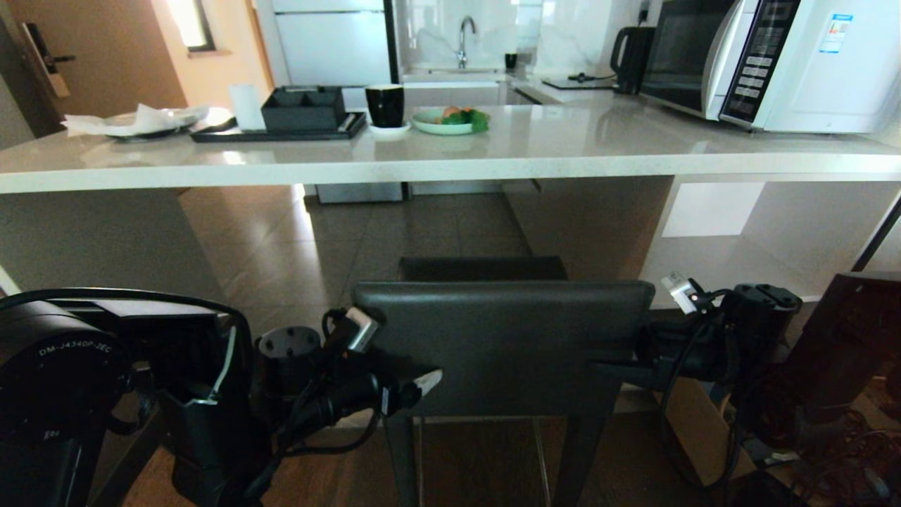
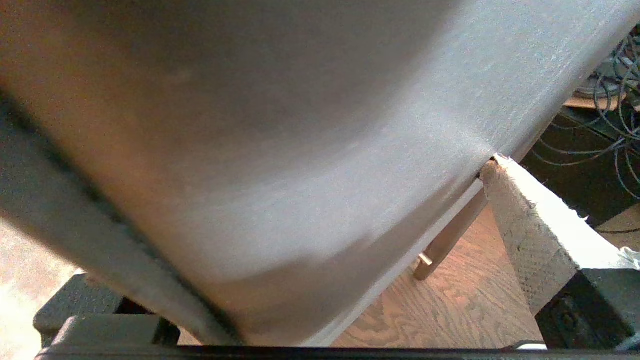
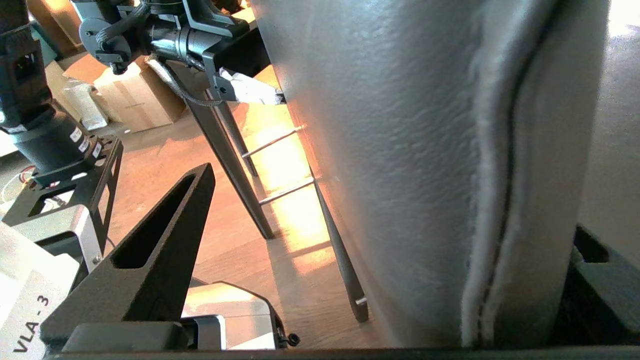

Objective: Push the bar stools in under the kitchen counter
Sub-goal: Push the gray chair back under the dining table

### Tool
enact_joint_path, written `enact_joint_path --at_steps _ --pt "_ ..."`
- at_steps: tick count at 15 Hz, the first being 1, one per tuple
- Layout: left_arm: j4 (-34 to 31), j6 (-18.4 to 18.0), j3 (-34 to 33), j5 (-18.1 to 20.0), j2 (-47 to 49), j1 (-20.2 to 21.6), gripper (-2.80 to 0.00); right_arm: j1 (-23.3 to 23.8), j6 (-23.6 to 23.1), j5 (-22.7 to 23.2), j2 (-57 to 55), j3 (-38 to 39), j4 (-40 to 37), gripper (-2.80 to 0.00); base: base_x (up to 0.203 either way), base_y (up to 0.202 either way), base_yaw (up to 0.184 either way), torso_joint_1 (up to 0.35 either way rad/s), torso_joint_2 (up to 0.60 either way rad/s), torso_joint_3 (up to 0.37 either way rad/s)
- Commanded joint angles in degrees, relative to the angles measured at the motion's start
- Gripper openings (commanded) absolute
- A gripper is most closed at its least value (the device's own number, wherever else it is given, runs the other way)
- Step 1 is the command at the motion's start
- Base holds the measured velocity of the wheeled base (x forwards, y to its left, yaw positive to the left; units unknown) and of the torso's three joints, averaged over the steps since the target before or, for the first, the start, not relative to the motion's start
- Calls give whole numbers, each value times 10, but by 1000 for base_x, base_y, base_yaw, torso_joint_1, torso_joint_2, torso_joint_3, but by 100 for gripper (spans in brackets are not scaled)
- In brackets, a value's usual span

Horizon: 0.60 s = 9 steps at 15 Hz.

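One bar stool (image 1: 503, 338) stands on the wood floor (image 1: 479, 465) just short of the kitchen counter (image 1: 450, 165), its dark grey backrest facing the robot and its seat reaching toward the front edge of the surface without being under it. A second stool does not show.

The left gripper (image 1: 415, 384) sits at the backrest's lower left corner, released, its fingers spread wide. One white padded fingertip (image 2: 525, 235) touches the back face of the backrest near that corner; in the left wrist view the grey leather fills the gap between the fingers, with the other finger (image 2: 80, 310) lying on the far side.

The right gripper (image 1: 626, 366) is at the backrest's right edge, also released and spread wide. The right wrist view shows the backrest's side seam running between its two dark fingers (image 3: 150, 270), one behind the backrest and the other in front; whether they press the leather I cannot tell.

Thin metal footrest bars (image 3: 285, 187) cross between the slim dark legs (image 3: 235, 175) below the seat.

On the surface, toward its left end, lie a plate with crumpled paper (image 1: 137, 121), a black tray with a box (image 1: 295, 116), a black cup (image 1: 385, 105) on a saucer and a plate of food (image 1: 450, 121). A microwave (image 1: 767, 60) stands at the right end.
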<state>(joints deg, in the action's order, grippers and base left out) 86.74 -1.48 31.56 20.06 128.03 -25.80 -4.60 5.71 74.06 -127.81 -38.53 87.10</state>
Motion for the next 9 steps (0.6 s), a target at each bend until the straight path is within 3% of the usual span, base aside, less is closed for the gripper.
enact_joint_path --at_steps 1,5,9 --pt "9 -2 0 0 -7 -1 0 -1 0 3 1 0 6 0 0 0 0 0 0 0" --pt "9 -2 1 0 -8 -5 0 -1 0 3 1 -1 6 0 16 0 0 1 1 0" --pt "9 -3 1 0 -8 -5 0 -2 0 3 0 -1 6 0 183 0 2 -1 4 4"
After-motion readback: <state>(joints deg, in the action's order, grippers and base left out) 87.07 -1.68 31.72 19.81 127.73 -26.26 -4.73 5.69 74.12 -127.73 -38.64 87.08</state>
